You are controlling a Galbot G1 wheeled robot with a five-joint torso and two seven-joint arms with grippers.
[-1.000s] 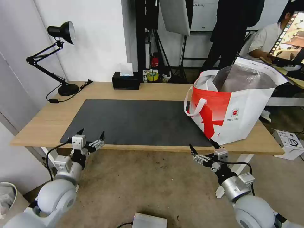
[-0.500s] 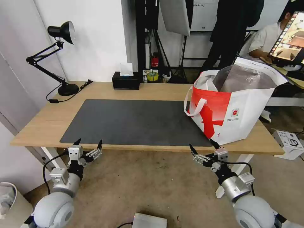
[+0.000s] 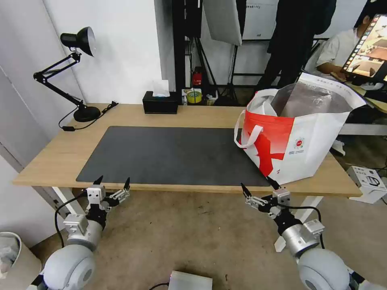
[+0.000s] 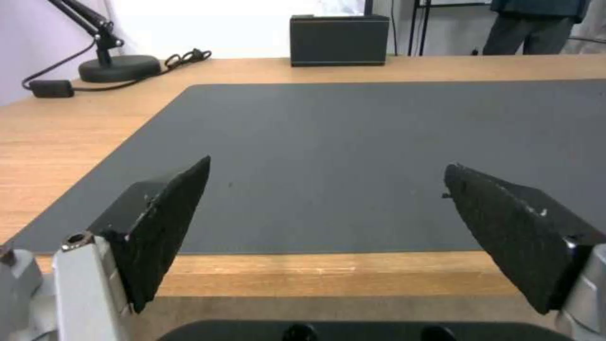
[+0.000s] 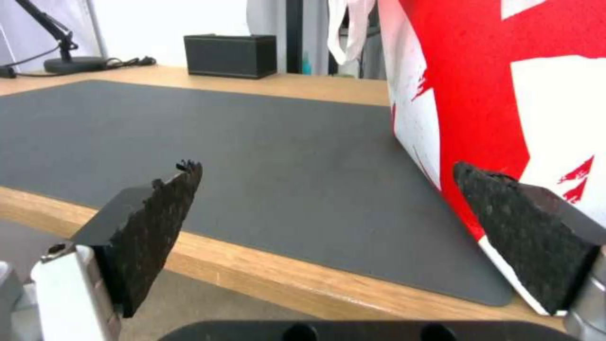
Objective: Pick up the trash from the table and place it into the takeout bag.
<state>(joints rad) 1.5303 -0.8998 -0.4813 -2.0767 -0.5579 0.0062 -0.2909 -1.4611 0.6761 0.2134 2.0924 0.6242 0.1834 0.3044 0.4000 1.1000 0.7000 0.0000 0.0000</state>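
Takeout bag standing at the right end of the tabletop, both hands spread and empty below the near edge.

The large white-and-red insulated takeout bag [image 3: 296, 135] with silver foil lining stands upright and open-mouthed on the right end of the long light-wood tabletop [image 3: 56, 157], its base overlapping the right edge of the large dark grey mat [image 3: 169, 155]. A black tissue box [image 3: 160, 102] sits at the far edge and a black desk lamp [image 3: 76, 72] at the far left corner. The left hand [image 3: 112, 183] hangs just before the mat's near left corner, fingers spread, gripping nothing. The right hand [image 3: 258, 186] sits below the bag's near corner, likewise spread wide and empty.
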